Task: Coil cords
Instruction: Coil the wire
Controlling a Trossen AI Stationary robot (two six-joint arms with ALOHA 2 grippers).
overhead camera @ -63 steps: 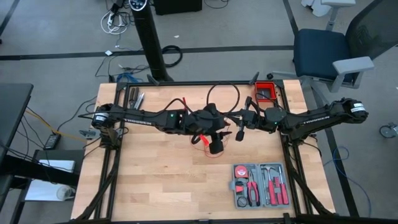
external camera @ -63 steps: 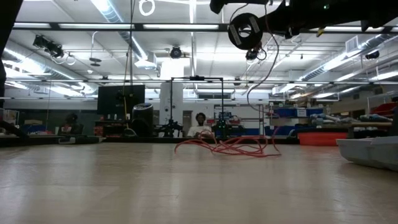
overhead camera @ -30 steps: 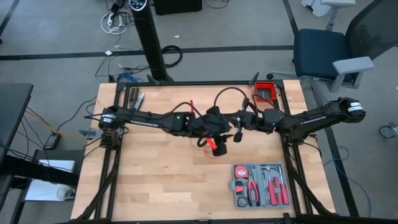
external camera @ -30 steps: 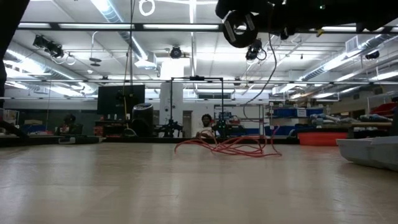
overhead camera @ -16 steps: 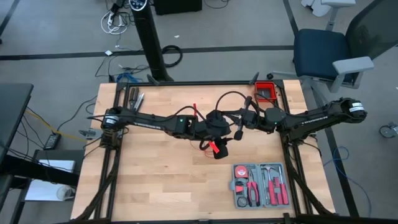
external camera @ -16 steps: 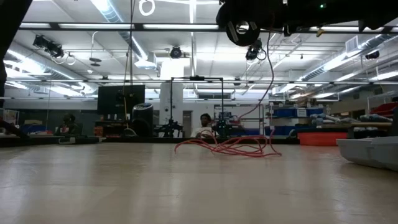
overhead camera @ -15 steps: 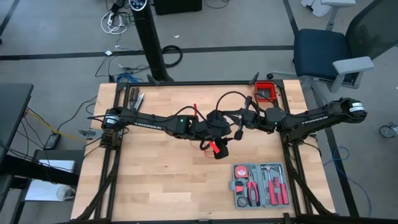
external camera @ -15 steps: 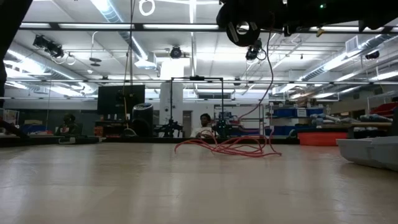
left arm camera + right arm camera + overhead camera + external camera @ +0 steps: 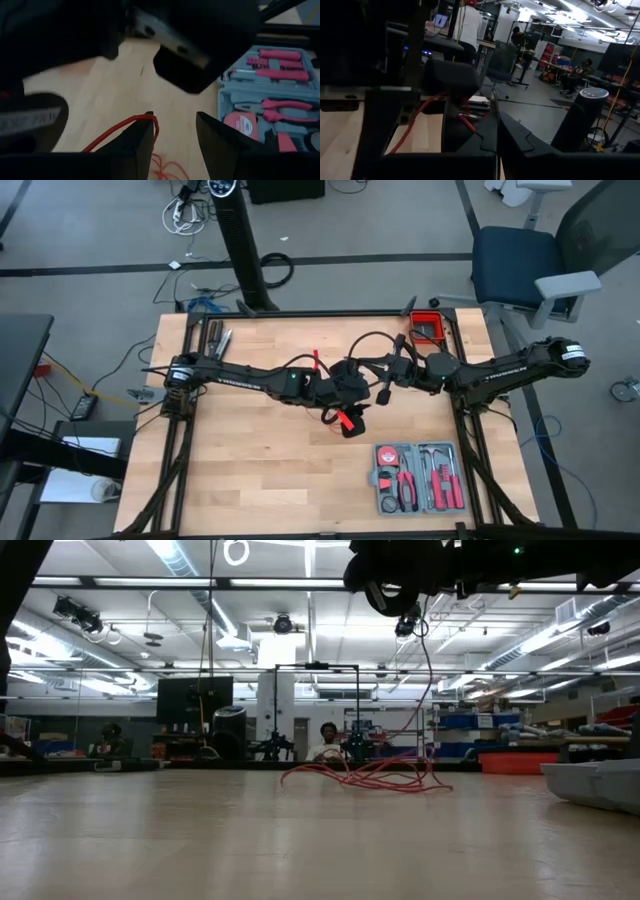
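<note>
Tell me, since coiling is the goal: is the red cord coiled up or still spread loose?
Still loose. The red cord sprawls in untidy loops on the table, with one strand rising up toward the arms above.

Left arm hides most of red cord [image 9: 328,420]

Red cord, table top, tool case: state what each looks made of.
Red cord: thin and limp, lying in loose loops; probably plastic-sheathed wire or string.
Table top: pale wood, butcher-block strips with visible grain, matte.
Tool case: moulded grey plastic by its look, with shaped recesses holding red-handled tools.
</note>
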